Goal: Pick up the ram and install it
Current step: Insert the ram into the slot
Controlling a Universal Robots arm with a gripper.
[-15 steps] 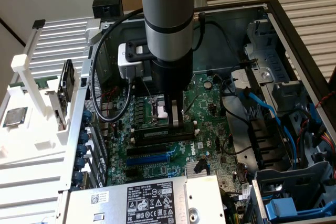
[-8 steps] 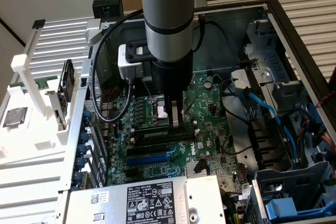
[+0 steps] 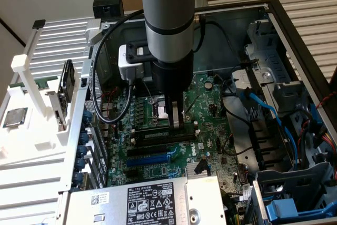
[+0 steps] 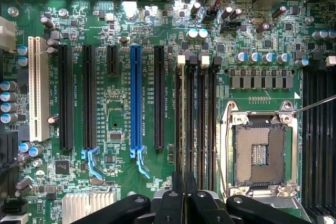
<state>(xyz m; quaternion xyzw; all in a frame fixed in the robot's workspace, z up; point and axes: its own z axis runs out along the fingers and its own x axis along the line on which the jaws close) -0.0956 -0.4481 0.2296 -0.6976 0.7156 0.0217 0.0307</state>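
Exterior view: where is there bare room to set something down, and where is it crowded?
Free: the ribbed top bordered by chip and case, and the ribbed strip past the case's far corner. Crowded: the board beneath the claw, and the cabled bay.

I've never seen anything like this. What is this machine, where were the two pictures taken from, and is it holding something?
The grey column is a robot arm reaching down into an open computer case. One picture comes from a camera standing outside; the other from a camera on the arm's wrist, looking straight at the green motherboard. The black fingers are drawn together over the long memory slots, beside the square processor socket. Whether something thin is pinched between them I cannot tell.
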